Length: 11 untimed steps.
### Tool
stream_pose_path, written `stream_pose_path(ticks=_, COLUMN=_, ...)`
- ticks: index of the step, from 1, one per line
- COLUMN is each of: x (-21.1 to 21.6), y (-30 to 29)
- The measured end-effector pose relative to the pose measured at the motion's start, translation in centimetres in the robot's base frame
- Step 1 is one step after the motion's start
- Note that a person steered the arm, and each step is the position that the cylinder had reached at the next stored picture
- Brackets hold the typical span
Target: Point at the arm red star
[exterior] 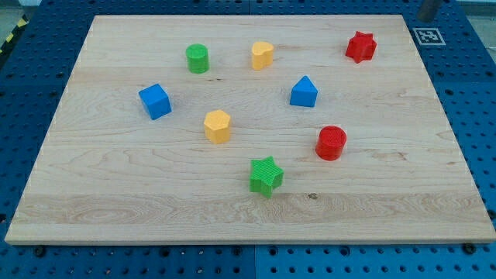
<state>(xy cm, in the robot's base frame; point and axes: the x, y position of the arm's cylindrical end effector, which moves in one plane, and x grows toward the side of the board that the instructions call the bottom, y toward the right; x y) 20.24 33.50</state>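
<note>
Dark metal at the view's top right corner is the only hint of our arm: a small grey-dark shape (427, 8) sits just beyond the board's edge there, and it is the rod's lower end. My tip itself does show, so we can say it is off the board, clear of the blocks. We carry no claw at all, only the rod, so nothing opens, closes or grips.

The red star (360, 46) is the block closest to it, lying below it and a little toward the view's left, near the top right corner of the wooden board (116, 209). That is the relation the pointing turns on, and we judge it a short approach with no block in between.

Further out, a blue block with a peaked top (304, 91) lies toward the view's lower left of the star, and a red cylinder (331, 142) sits below that; being the same colour, it must not be mistaken for the star. A yellow block (263, 55) and a green cylinder (198, 58) line the top. A second yellow block (218, 125) sits mid-board, a blue cube (155, 101) to the left, a green star (266, 175) lowest.
</note>
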Motion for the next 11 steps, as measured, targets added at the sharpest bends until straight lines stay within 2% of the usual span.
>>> stream_pose_path(ticks=4, x=-1.1, y=0.2)
stream_pose_path(ticks=7, x=0.2, y=-0.3)
stream_pose_path(ticks=8, x=1.9, y=-3.4)
stream_pose_path(ticks=9, x=1.9, y=-5.1)
stream_pose_path(ticks=10, x=2.1, y=-10.8)
stream_pose_path(ticks=11, x=3.6, y=-12.5)
